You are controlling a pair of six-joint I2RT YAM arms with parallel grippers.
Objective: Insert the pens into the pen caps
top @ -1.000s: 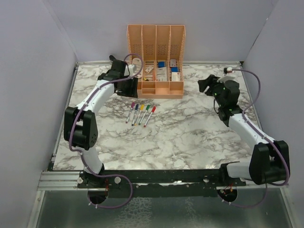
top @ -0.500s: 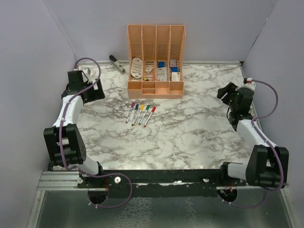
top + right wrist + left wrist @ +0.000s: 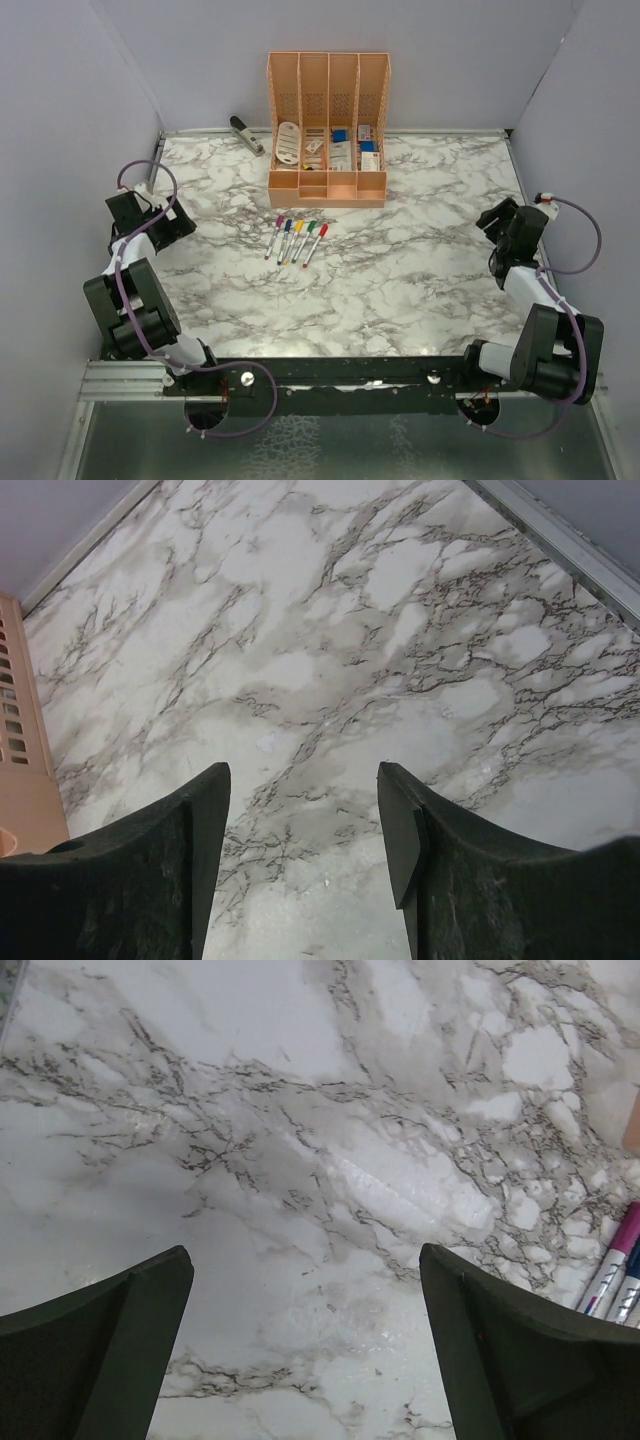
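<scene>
Several pens [image 3: 295, 241] lie side by side in a slanted row in the middle of the marble table, in front of the organiser. Each carries a coloured pen cap [image 3: 279, 220] at its far end: purple, blue, yellow, green, red. No loose cap shows. The left wrist view catches the purple-capped pen [image 3: 617, 1258] at its right edge. My left gripper [image 3: 180, 224] [image 3: 305, 1260] is open near the table's left edge, well left of the pens, holding nothing. My right gripper [image 3: 493, 217] [image 3: 300, 780] is partly open over bare marble at the right side, also with nothing in it.
A peach desk organiser [image 3: 328, 190] with small items stands at the back centre; its edge shows in the right wrist view [image 3: 25, 730]. A grey stapler [image 3: 246, 134] lies at the back left. Grey walls close in the table on three sides.
Both arms have pulled back from the far half of the table toward its side edges. The left gripper left the organiser's left side and its jaws opened wide.
</scene>
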